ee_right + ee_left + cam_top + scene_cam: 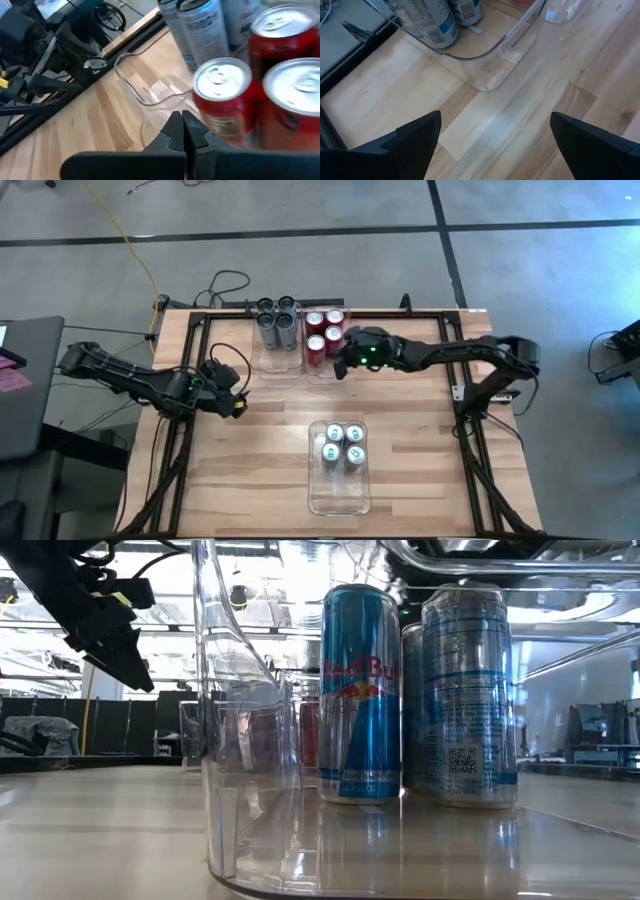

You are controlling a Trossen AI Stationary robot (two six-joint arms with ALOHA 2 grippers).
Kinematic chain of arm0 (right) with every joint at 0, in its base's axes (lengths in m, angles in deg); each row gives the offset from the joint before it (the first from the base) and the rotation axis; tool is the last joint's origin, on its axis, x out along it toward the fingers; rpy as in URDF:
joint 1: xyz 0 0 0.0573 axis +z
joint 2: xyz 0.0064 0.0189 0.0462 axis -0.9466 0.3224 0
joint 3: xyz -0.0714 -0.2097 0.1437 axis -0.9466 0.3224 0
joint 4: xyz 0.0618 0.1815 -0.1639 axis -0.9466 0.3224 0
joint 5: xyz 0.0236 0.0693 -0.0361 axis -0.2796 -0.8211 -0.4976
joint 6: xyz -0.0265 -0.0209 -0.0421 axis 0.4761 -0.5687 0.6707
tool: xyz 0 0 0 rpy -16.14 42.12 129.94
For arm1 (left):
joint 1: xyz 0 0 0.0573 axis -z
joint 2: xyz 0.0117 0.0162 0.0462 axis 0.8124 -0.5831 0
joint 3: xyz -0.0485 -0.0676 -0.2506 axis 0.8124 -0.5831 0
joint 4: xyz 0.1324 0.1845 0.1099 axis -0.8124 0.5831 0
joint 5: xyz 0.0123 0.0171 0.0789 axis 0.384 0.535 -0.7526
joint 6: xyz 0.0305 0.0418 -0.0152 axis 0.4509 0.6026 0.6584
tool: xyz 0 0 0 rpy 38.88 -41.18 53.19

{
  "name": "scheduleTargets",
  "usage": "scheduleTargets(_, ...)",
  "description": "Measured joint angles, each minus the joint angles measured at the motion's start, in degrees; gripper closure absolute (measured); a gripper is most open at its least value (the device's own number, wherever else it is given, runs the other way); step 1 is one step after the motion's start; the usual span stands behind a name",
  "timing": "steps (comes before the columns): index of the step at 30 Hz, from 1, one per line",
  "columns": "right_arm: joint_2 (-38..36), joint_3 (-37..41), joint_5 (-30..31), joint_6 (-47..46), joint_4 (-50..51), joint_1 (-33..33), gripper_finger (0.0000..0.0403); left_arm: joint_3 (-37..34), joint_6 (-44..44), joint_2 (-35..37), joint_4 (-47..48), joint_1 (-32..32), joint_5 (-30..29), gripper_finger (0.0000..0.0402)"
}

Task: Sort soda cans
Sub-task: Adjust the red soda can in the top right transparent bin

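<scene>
Three clear bins hold the soda cans, all standing upright. Several dark grey cans (277, 322) stand in the far-left bin. Several red cans (325, 332) stand in the bin beside it, and several silver-blue cans (343, 444) in the near bin. My right gripper (339, 367) is shut and hangs at the near side of the red cans, its tips (182, 125) just short of the closest red can (220, 95). My left gripper (236, 396) is open over bare wood to the left, near the grey cans' bin (485, 75).
The near bin (340, 495) has room in its front half; its curved wall (230, 740) fills the low view. A black frame (200, 320) runs along the table's edges, with cables at the far-left corner (225, 285). Bare wood (270, 450) lies between the bins.
</scene>
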Motion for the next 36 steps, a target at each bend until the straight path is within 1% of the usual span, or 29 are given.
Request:
scheduleTargets(4, 4.84, -4.52, -1.45, 0.6, 0.44, 0.86, 0.0403, 0.0, -0.51, 0.0, -0.03, 0.01, 0.4, 0.0031)
scheduleTargets(9, 8.98, -9.48, -1.72, 2.65, 6.95, 1.21, 0.0403, 0.0, -0.61, 0.01, 0.06, 0.02, 1.88, 0.0031)
scheduleTargets(12, 10.95, -11.32, -1.59, 3.06, 9.18, 1.14, 0.0403, 0.0, -0.61, 0.01, 0.31, 0.02, 2.05, 0.0031)
scheduleTargets(16, 12.92, -12.11, -1.23, 3.07, 9.67, 1.11, 0.0403, 0.0, -0.28, 0.0, 0.42, 0.02, 2.05, 0.0031)
scheduleTargets(18, 13.02, -12.12, 0.09, 3.11, 9.87, 1.04, 0.0403, 0.0, -0.22, 0.02, 0.45, 0.02, 2.05, 0.0031)
scheduleTargets(21, 12.86, -12.21, 5.05, 4.41, 9.92, 0.84, 0.0403, 0.0, -0.21, 0.01, 0.45, 0.02, 2.03, 0.0031)
scheduleTargets(22, 12.77, -12.21, 5.68, 4.49, 10.12, 0.55, 0.0403, 0.0, -0.21, 0.01, 0.45, 0.02, 2.03, 0.0031)
scheduleTargets(30, 12.77, -12.21, 6.21, 4.58, 9.06, -1.54, 0.0403, 0.0, -0.2, 0.01, 0.44, 0.02, 2.01, 0.0031)
scheduleTargets(36, 12.77, -12.21, 6.25, 4.58, 8.55, -1.38, 0.0403, 0.0, -1.3, 0.01, 0.43, 0.02, 2.01, 0.0031)
